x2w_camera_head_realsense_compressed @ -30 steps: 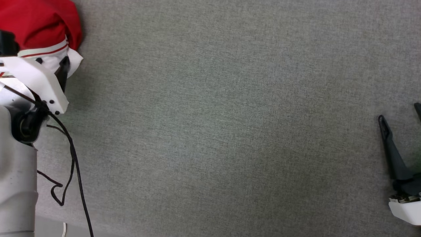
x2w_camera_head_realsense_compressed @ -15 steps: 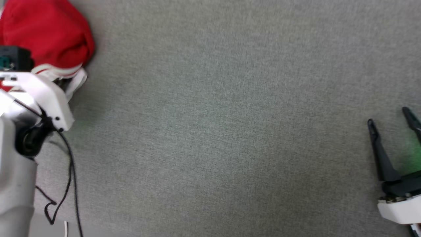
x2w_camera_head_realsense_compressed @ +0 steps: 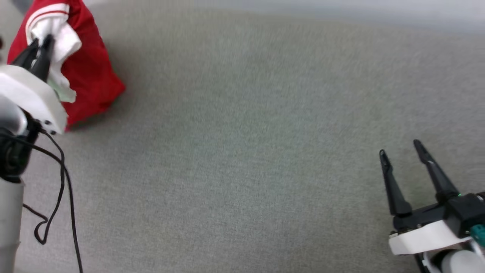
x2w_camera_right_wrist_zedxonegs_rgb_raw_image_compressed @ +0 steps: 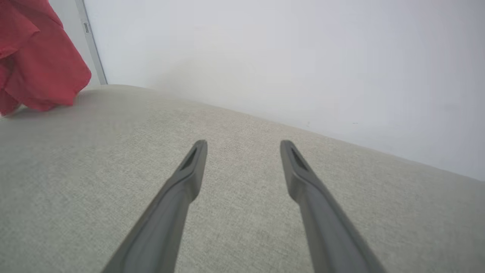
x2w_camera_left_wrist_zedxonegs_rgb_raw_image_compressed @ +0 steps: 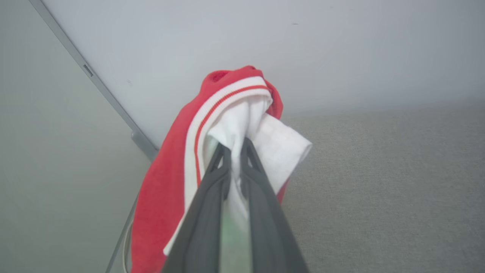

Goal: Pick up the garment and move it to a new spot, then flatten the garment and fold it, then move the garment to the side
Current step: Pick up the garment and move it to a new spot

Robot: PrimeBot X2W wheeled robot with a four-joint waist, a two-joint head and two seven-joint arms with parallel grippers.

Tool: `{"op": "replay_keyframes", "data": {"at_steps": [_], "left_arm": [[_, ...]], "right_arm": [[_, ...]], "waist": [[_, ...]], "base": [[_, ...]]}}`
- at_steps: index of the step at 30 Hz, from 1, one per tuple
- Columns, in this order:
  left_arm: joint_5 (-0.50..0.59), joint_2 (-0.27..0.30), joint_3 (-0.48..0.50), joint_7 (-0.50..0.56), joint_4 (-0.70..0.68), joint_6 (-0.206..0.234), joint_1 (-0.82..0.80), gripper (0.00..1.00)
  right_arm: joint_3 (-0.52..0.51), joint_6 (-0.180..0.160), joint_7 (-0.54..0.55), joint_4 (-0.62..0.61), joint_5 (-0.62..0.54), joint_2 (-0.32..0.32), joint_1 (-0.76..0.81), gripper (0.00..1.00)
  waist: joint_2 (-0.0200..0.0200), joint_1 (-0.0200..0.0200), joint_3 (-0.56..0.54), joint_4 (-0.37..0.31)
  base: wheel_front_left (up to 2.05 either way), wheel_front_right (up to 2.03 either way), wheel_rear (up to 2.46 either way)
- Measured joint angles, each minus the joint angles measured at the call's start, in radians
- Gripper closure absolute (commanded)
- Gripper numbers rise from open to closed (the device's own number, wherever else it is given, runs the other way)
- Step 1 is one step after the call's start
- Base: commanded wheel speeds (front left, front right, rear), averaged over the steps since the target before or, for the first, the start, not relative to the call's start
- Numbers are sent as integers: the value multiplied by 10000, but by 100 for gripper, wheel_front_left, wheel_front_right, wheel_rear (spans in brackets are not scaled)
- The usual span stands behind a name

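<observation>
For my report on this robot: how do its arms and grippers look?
The left gripper and right gripper each have two long, slim, dark grey fingers tapering to narrow tips, set on a white housing. The left forearm is pale grey, with loose black cables looping beside it. A small teal part sits at the right gripper's base.

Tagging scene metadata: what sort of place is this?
Likely a lab-style folding station: a broad grey fabric-covered work surface, a plain pale wall with a metal trim strip behind it, and one red garment pinched in the left gripper.
</observation>
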Motion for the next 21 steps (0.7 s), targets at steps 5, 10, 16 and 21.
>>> {"op": "replay_keyframes", "data": {"at_steps": [5, 10, 16, 21], "left_arm": [[518, 8, -1039, 602, -1298, -23, 597, 100], [472, -759, -1783, 1087, -2268, 238, 1072, 100], [500, -1988, -2698, 1135, -2671, 631, 1207, 100], [848, -3214, -3484, 499, -1871, 892, 628, 100]], "right_arm": [[12, 0, 0, 351, -203, 616, 8, 0], [-19, 0, 0, 539, -276, 997, 38, 0], [-165, 0, 0, 640, -316, 1202, 36, 0], [-387, 0, 0, 671, -316, 1296, -51, 0]], "waist": [[0, -1, -960, -236], [1, -2, -1625, -623], [1, -1, -1899, -1322], [1, -1, -1814, -1918]], "base": [[0, 0, 0], [0, 0, 0], [0, 0, 0], [0, 0, 0]]}}
